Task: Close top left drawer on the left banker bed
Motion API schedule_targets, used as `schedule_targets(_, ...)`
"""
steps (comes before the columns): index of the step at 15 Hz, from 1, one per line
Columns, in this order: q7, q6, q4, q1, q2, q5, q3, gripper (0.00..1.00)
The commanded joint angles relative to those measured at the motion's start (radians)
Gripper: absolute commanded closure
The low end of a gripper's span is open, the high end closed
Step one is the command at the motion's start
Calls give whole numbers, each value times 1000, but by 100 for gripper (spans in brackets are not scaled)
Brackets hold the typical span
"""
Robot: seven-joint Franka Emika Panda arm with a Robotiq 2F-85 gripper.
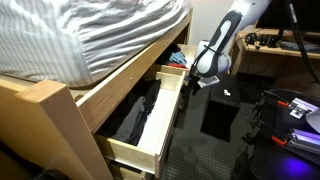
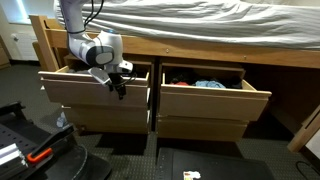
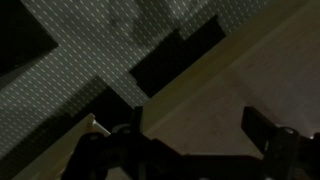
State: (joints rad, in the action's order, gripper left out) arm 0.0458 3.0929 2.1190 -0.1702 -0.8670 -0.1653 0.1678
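Note:
The left banker bed (image 2: 200,48) is pale wood with grey-and-white striped bedding (image 1: 90,30). Its top left drawer (image 2: 85,92) stands pulled out, and in an exterior view (image 1: 170,120) dark clothes lie inside it. My gripper (image 2: 118,88) is at the right end of the drawer's front board, at its upper edge, as both exterior views show (image 1: 190,84). In the wrist view the pale board (image 3: 200,95) fills the space between the two dark fingers (image 3: 195,128), which are spread apart. Whether they touch the board is unclear.
The top right drawer (image 2: 215,102) is also pulled out, with a blue cloth (image 2: 208,84) inside. The lower drawers (image 2: 100,122) are shut. A black box (image 1: 220,115) sits on the floor near the arm. Red-and-black equipment (image 1: 295,105) stands on the floor.

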Motion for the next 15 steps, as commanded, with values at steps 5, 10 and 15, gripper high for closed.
schedule_targets(5,-69,438,25,-277,-156,245,299,0)
schedule_targets(10,-25,367,-55,-297,-166,401,304,0)
schedule_targets(15,-27,366,-87,-319,-195,426,331,0)
